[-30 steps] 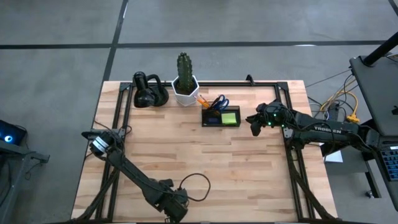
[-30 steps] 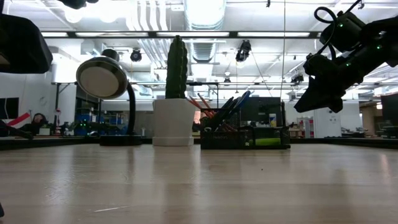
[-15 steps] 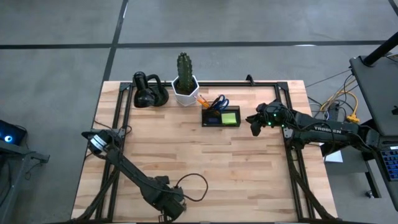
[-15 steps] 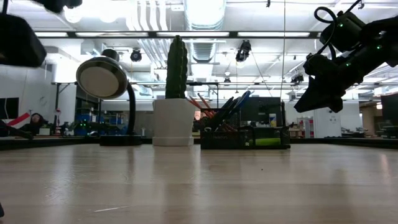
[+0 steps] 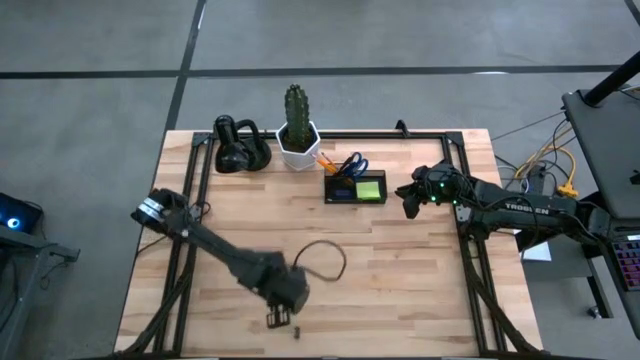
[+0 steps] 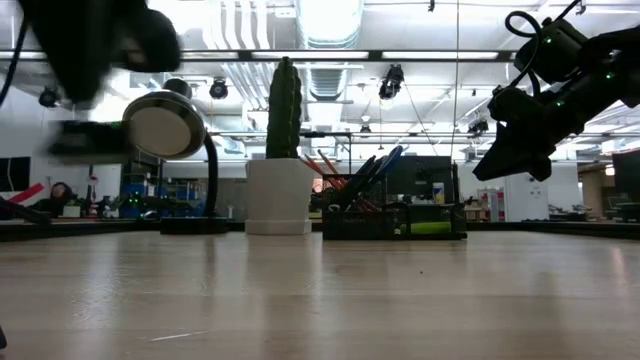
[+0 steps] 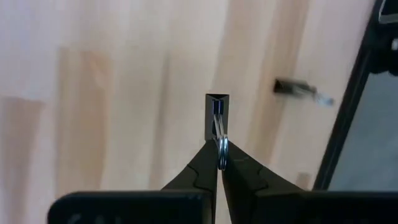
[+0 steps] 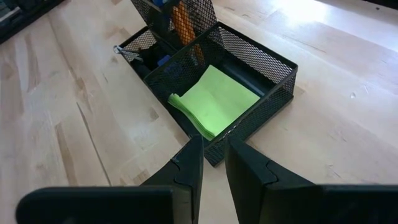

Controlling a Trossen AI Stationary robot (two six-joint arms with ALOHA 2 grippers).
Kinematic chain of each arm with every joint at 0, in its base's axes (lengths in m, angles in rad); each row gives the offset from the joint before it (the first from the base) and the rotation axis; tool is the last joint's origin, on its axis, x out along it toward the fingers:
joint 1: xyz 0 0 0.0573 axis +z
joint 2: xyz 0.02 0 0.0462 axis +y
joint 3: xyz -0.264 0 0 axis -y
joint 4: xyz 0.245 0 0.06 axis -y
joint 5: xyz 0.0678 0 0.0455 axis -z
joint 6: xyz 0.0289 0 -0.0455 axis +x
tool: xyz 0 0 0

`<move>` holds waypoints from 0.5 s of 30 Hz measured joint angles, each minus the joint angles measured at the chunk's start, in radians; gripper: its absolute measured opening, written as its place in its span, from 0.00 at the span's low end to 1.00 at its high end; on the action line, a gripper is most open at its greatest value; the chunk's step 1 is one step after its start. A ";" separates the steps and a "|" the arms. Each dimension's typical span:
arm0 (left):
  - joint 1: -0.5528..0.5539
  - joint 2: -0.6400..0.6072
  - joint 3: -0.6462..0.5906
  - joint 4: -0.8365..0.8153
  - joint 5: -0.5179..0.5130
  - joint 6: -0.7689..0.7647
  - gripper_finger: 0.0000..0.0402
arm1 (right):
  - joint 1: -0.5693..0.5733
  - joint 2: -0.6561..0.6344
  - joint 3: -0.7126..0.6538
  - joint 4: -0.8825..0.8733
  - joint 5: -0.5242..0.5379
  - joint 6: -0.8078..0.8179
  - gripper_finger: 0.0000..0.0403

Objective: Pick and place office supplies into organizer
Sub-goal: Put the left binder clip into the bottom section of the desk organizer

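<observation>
I see the pale wooden plank table (image 5: 400,280) filling the high view, with both dark arms reaching over it. My left arm crosses the near left part of the table, and its left gripper (image 5: 280,318) hangs close to the near edge. In the left wrist view the left gripper (image 7: 217,134) has its jaws pressed together on a small black binder clip with silver wire handles (image 7: 217,115), which sticks out past the fingertips above the bare wood.

My right arm comes in from the right side, and the right gripper (image 5: 408,205) hovers above the table just to the right of the organizer. In the right wrist view its dark fingers (image 8: 189,168) stand slightly apart, and I see nothing between them.

At the far side stand a green cactus in a white hexagonal pot (image 5: 297,135) and, to its left, a black rounded gadget (image 5: 240,148).

The black wire-mesh two-compartment organizer (image 5: 356,188) sits right of the pot. Its lower compartment holds a lime-green sticky-note pad (image 8: 214,99). The taller compartment holds blue-handled scissors (image 5: 351,163) and thin orange pencils (image 5: 326,160), leaning toward the pot.
</observation>
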 joint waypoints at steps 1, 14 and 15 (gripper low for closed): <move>0.021 -0.009 0.000 -0.001 0.000 0.023 0.00 | 0.000 0.000 0.000 0.000 0.000 0.000 0.14; 0.345 -0.041 0.014 0.003 -0.016 0.372 0.00 | 0.000 0.000 0.000 0.001 -0.009 0.003 0.14; 0.370 -0.041 0.015 0.012 -0.016 0.399 0.00 | 0.000 0.000 0.000 0.001 -0.009 0.003 0.14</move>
